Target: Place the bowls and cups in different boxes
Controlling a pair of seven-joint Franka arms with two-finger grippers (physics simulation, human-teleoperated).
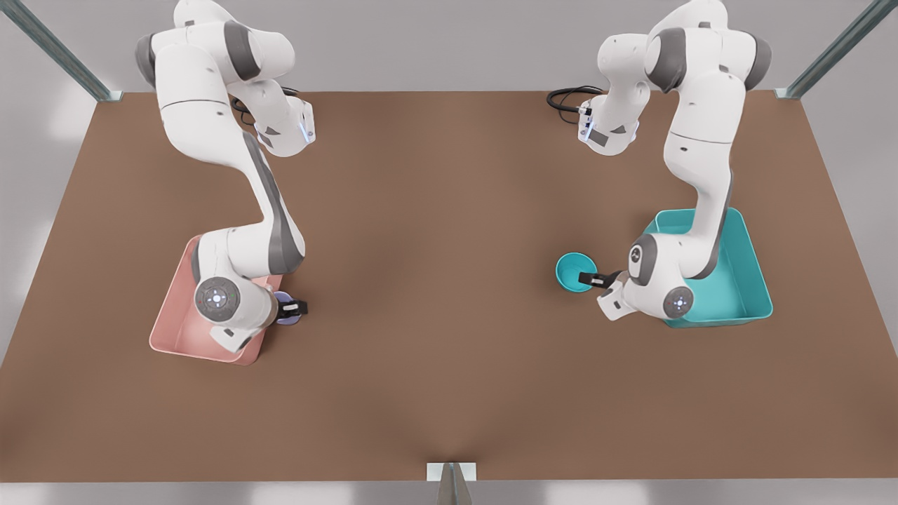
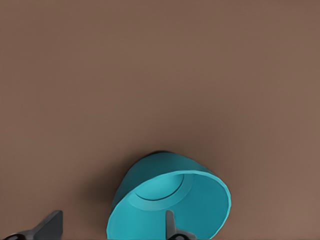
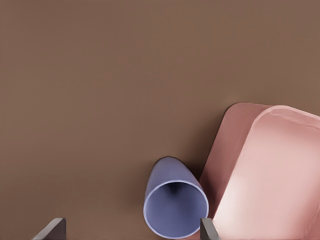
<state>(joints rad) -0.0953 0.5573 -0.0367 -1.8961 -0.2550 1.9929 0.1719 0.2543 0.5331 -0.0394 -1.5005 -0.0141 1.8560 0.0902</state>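
The teal bowl (image 1: 574,270) (image 2: 170,200) sits on the table just off the teal box (image 1: 745,280), on the side toward the table's middle. My left gripper (image 1: 591,280) (image 2: 110,231) is open at the bowl, on the front view's right, with one finger inside the rim and the other outside. The lavender cup (image 1: 284,311) (image 3: 175,202) stands beside a corner of the pink box (image 1: 174,330) (image 3: 270,175). My right gripper (image 1: 295,306) (image 3: 129,231) is open around the cup, on the front view's left; its arm hides most of the cup in the front view.
Both arms reach over their boxes, hiding part of each. A brown table (image 1: 435,280) spreads wide between the two grippers. A black cable (image 1: 565,98) lies at the far edge. Metal frame posts stand at the table's corners.
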